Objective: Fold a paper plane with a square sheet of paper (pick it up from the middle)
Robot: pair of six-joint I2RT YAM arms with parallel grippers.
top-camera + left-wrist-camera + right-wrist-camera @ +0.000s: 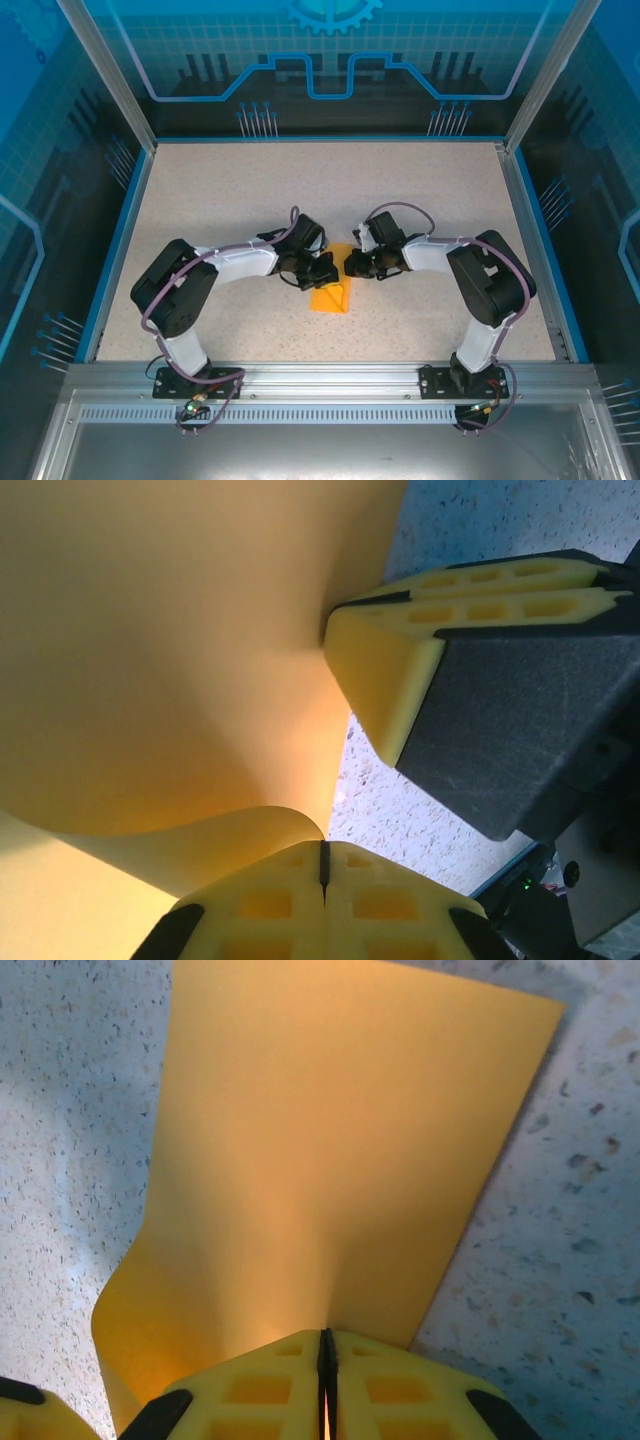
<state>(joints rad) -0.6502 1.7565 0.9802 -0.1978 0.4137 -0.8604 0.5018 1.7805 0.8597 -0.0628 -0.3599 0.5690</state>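
top view: a thin bright orange sheet of paper (331, 298), creased into a smaller pointed shape, sits near the middle of the speckled beige worktop (250, 190). its upper end rises between the left arm (190, 285) and the right arm (490, 275). the left jaws and the right jaws meet at that end from either side, close together.

left wrist view: the left jaws are pressed together on a curling edge of the paper. the right jaws, opposite and near, are resting on the same sheet.

right wrist view: the right jaws are slightly open, resting on the paper. the sheet fans away over the worktop; whether its far edge touches the surface is hard to tell.
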